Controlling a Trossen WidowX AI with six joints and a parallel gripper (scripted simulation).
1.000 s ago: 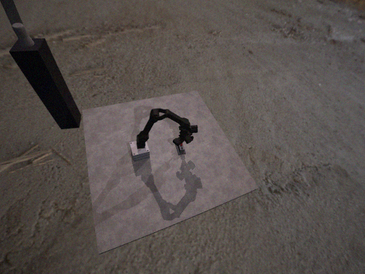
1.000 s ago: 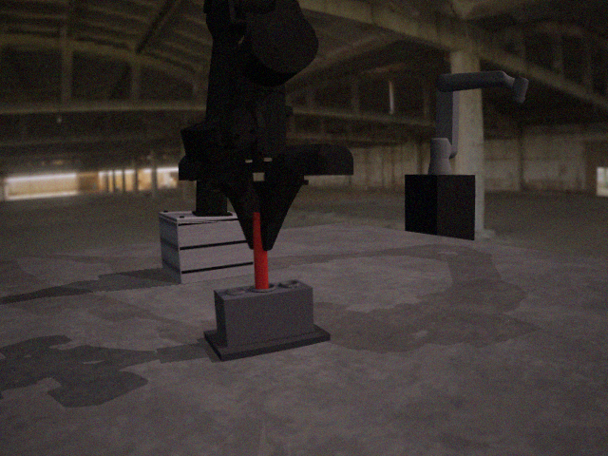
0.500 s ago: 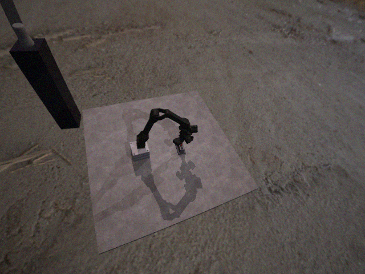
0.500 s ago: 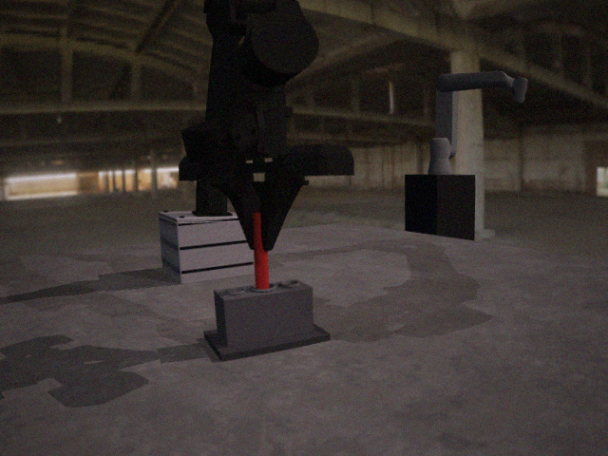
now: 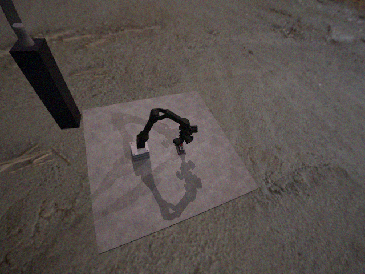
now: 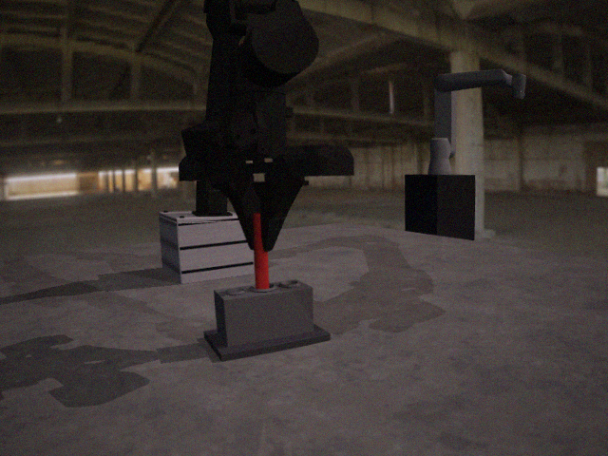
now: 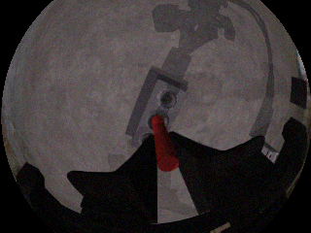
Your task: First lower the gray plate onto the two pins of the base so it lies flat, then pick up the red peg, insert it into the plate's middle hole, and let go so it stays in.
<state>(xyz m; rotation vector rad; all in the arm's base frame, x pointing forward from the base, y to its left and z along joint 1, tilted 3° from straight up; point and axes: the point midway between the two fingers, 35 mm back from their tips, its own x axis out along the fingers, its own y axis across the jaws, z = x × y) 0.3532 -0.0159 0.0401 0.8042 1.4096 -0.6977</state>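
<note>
Tool [image 6: 263, 230] fingers hide red peg's [image 6: 260, 267] top; plate [image 6: 262, 290] clearly discernible.

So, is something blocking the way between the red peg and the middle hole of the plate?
Nothing visible does. The claw holds the red peg upright, its lower tip already at the middle hole of the gray plate, which lies flat on the base.

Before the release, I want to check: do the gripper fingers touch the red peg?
Touching. In the exterior view the gripper is clamped on the upper red peg.
</note>
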